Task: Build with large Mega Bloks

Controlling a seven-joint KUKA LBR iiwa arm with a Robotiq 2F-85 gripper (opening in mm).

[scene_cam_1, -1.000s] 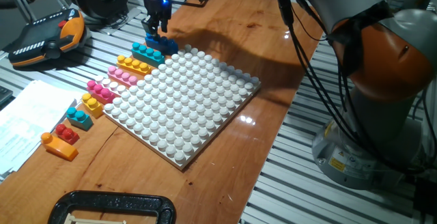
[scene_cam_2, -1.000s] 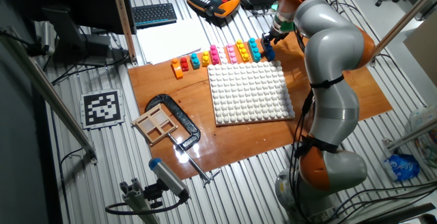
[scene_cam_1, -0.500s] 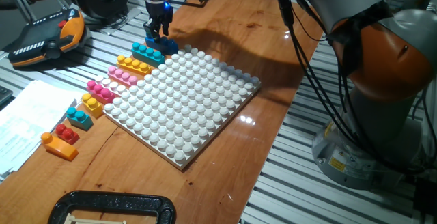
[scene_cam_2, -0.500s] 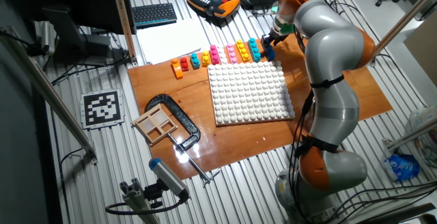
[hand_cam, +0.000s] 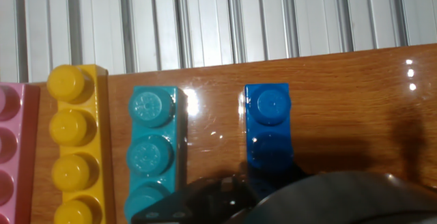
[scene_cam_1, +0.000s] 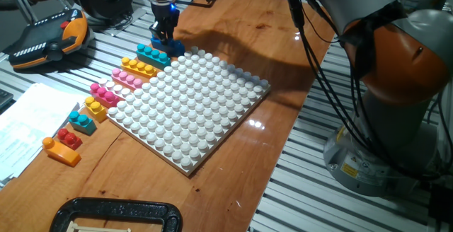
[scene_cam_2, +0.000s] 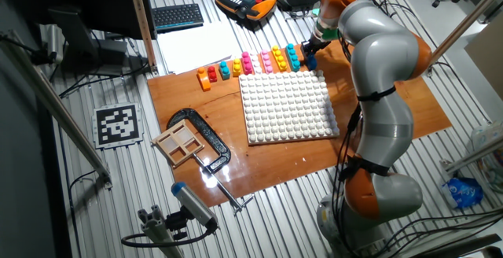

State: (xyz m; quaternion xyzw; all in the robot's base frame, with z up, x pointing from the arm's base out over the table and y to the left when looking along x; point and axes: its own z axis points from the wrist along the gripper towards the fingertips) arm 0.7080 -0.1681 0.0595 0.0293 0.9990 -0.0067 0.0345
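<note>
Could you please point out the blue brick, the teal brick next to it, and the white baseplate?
blue brick [hand_cam: 269, 123], hand view, its top, on the studs.
teal brick [hand_cam: 153, 142], hand view, its studded top.
white baseplate [scene_cam_1: 190, 101], one fixed view, bare studs near the middle.

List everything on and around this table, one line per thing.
blue brick: one, blue, row's far end, under the claw
teal bricks: two, teal, in the row
yellow bricks: two, yellow, in the row
pink bricks: two, pink, side by side mid-row
orange brick: one, orange, row's near end
red brick: one, red, beside the orange brick
baseplate: one, white, on the wooden board, beside the row
clamp: one, black, board's near edge
teach pendant: one, black and orange, beyond the board
claw: one, black, over the blue brick; grip unclear
</note>
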